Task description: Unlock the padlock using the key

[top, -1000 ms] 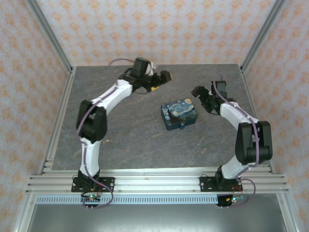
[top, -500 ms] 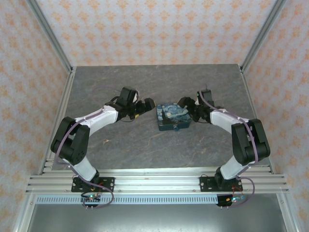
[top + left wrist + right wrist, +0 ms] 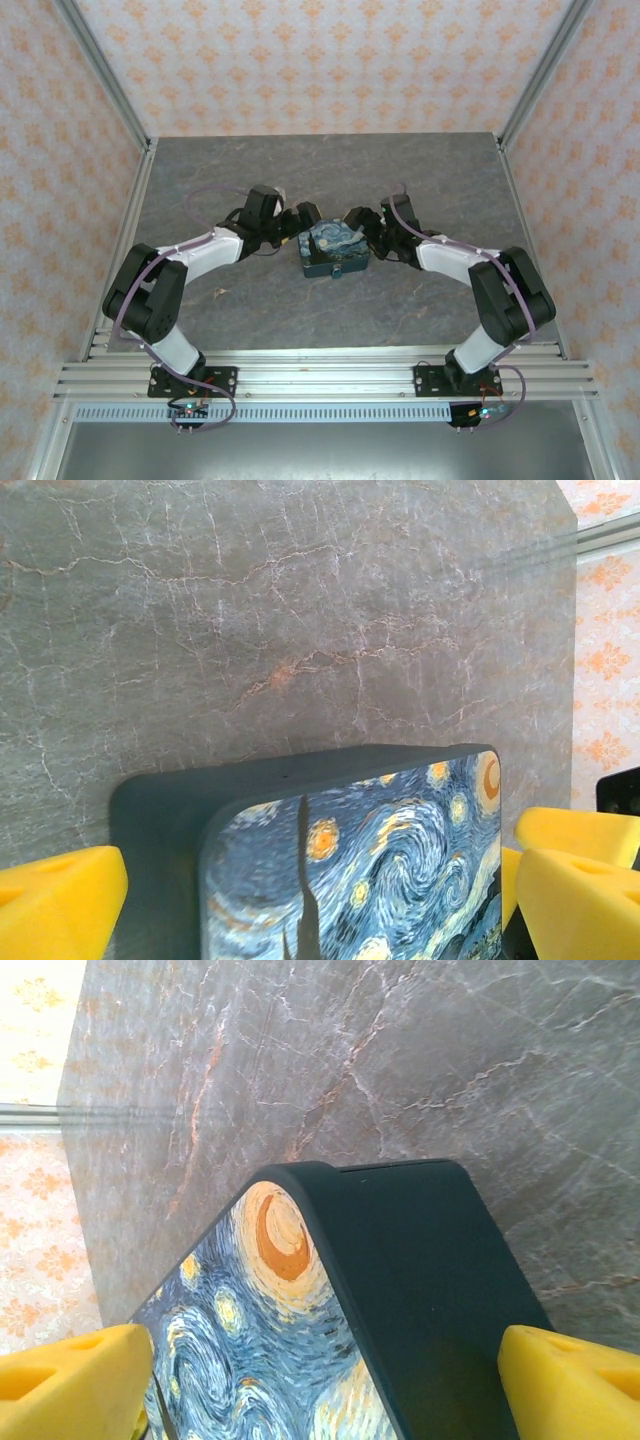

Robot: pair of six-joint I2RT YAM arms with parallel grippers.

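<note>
Starry-night box (image 3: 332, 250) sits mid-worktop (image 3: 230, 180) with both arms closing in on it from either side. Left hand (image 3: 303, 222) is spread wide, yellow fingers (image 3: 60, 900) straddling the box's end. Right hand (image 3: 362, 222) is wide too, straddling the opposite end. The padlock (image 3: 340, 270) seems to be that little bit on the box's near face, too small to be sure.
</note>
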